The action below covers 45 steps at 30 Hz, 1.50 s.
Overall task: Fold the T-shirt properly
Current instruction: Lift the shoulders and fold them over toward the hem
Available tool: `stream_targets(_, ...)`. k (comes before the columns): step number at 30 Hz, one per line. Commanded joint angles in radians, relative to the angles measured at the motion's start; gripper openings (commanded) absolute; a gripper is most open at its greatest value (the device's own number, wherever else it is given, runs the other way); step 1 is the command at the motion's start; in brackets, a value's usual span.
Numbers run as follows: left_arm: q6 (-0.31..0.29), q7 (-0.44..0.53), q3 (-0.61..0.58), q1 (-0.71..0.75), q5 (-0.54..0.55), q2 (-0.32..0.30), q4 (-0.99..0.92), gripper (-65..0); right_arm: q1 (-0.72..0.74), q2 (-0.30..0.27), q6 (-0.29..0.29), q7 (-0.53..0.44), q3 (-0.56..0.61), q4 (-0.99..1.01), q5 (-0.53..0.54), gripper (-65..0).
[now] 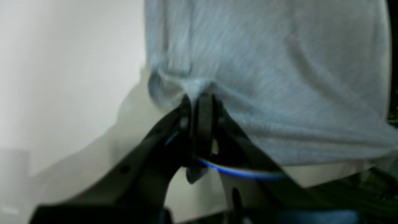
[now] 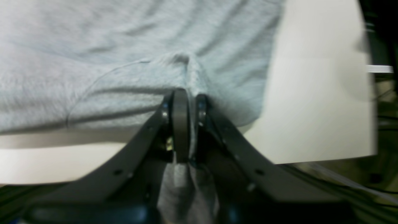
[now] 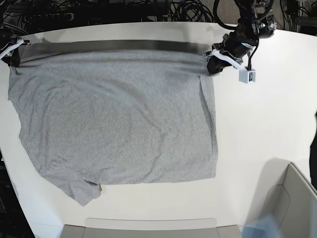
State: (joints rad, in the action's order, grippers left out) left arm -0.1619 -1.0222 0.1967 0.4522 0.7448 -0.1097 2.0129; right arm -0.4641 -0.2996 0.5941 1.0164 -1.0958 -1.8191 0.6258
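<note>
T-shirt lies spread over the left half of the white worktop, its far edge lifted w/ a dark shadow band under it. Left gripper is pinched on one far corner of the cloth, right gripper on the other. Best to keep that edge taut btw both arms and carry them level toward the near edge, so the fold lands straight.
</note>
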Motion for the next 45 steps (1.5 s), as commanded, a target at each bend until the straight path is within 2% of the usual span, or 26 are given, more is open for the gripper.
stream_targets(1,0.002,0.007,0.005,-0.002,-0.003,0.003,0.015,-65.0,0.028,-0.019,-0.006,-0.028,-0.007,-0.015,-0.022,-65.0)
stream_targets(3,0.002,0.007,0.005,-0.026,-0.005,0.003,0.012,-65.0,0.081,-0.020,-0.006,-0.024,0.006,-0.015,-0.083,-65.0)
stream_targets(7,0.003,0.009,0.005,-0.089,-0.006,0.000,-0.057,-65.0,0.152,-0.039,-0.006,-0.031,0.116,-0.006,-0.188,-65.0)
stream_targets(12,0.003,0.009,0.013,-0.169,-0.008,0.000,-0.111,-65.0,0.232,-0.063,-0.006,-0.032,0.204,0.083,-0.198,-65.0)
stream_targets(15,0.003,0.009,0.008,-0.211,-0.047,-0.002,-0.159,-65.0,0.272,-0.072,-0.006,-0.040,0.257,0.118,-0.240,-65.0)
stream_targets(19,0.003,0.009,0.002,-0.280,-0.089,-0.002,-0.220,-65.0,0.311,-0.076,-0.007,-0.117,0.336,0.161,-0.321,-65.0)
stream_targets(25,0.003,0.009,0.002,-0.382,-0.092,-0.003,-0.309,-65.0,0.400,-0.080,-0.007,-0.129,0.398,0.235,-0.338,-65.0)
stream_targets(28,0.003,0.009,0.001,-0.430,-0.092,-0.018,-0.366,-65.0,0.446,-0.106,-0.009,-0.130,0.446,0.281,-0.338,-65.0)
stream_targets(31,0.003,0.009,-0.016,-0.473,-0.092,-0.022,-0.390,-65.0,0.499,-0.108,-0.009,-0.130,0.464,0.318,-0.344,-65.0)
stream_targets(36,0.003,0.009,-0.016,-0.544,-0.093,-0.043,-0.473,-65.0,0.612,-0.102,-0.009,-0.135,0.506,0.410,-0.447,-65.0)
stream_targets(40,0.003,0.009,-0.016,-0.616,-0.093,-0.048,-0.531,-65.0,0.666,-0.106,-0.009,-0.219,0.540,0.499,-0.456,-65.0)
stream_targets(45,0.003,0.044,-0.016,-0.682,-0.095,-0.066,-0.625,-65.0,0.749,-0.115,-0.009,-0.233,0.581,0.632,-0.456,-65.0)
